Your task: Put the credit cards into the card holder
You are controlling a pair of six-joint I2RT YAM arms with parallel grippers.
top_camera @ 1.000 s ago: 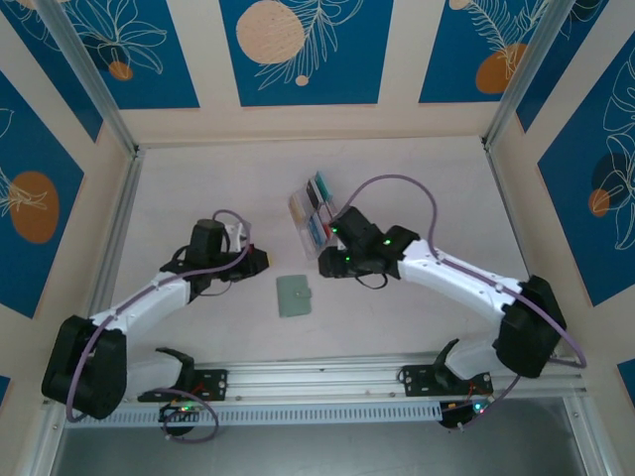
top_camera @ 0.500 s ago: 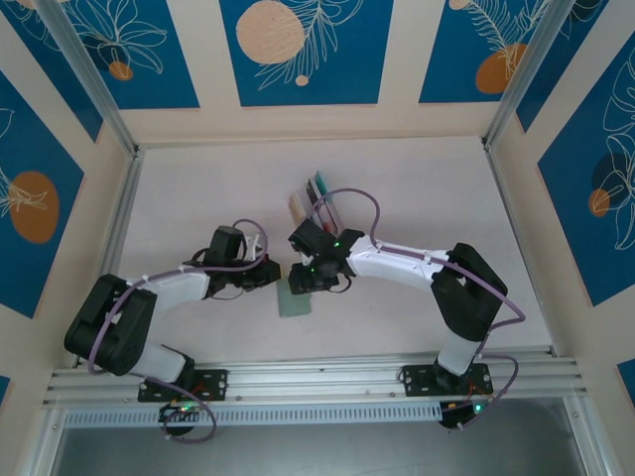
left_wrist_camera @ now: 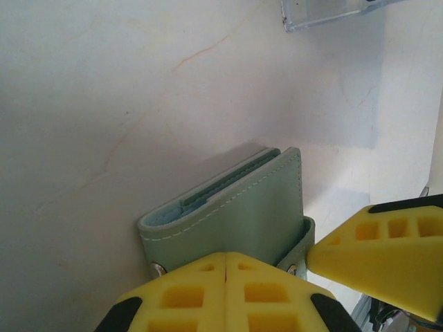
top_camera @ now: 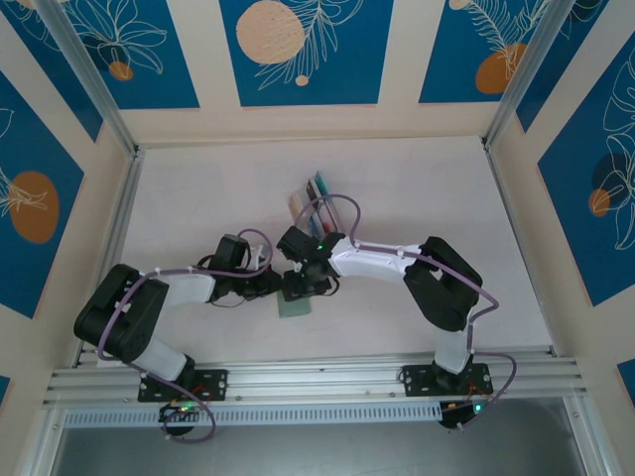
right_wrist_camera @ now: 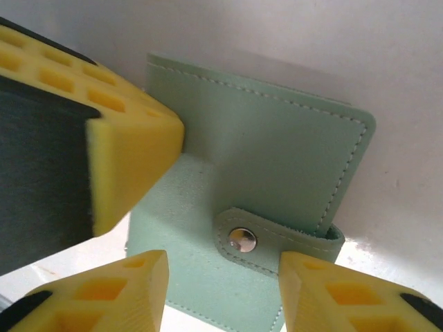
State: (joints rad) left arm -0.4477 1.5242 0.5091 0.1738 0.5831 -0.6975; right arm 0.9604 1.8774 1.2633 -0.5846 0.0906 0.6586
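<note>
The sage-green card holder (top_camera: 294,305) lies closed on the table, its snap tab (right_wrist_camera: 243,240) fastened. My left gripper (left_wrist_camera: 227,260) is shut with nothing between its fingers, and its yellow tips rest against the holder's (left_wrist_camera: 242,211) left edge. My right gripper (right_wrist_camera: 223,294) is open just above the cover (right_wrist_camera: 277,152), one fingertip on each side of the snap tab. In the top view the two grippers meet over the holder, left gripper (top_camera: 273,286) beside right gripper (top_camera: 301,285). The credit cards (top_camera: 317,194) stand in a clear rack behind them.
The clear plastic slotted rack (top_camera: 310,210) sits just behind the right wrist; its corner (left_wrist_camera: 325,12) shows in the left wrist view. An aluminium rail (top_camera: 317,377) runs along the near edge, and walls enclose the table's other sides.
Both arms have swung inward to the card holder: the right gripper came down-left from the rack, the left moved right. The right jaws have spread a little wider.
</note>
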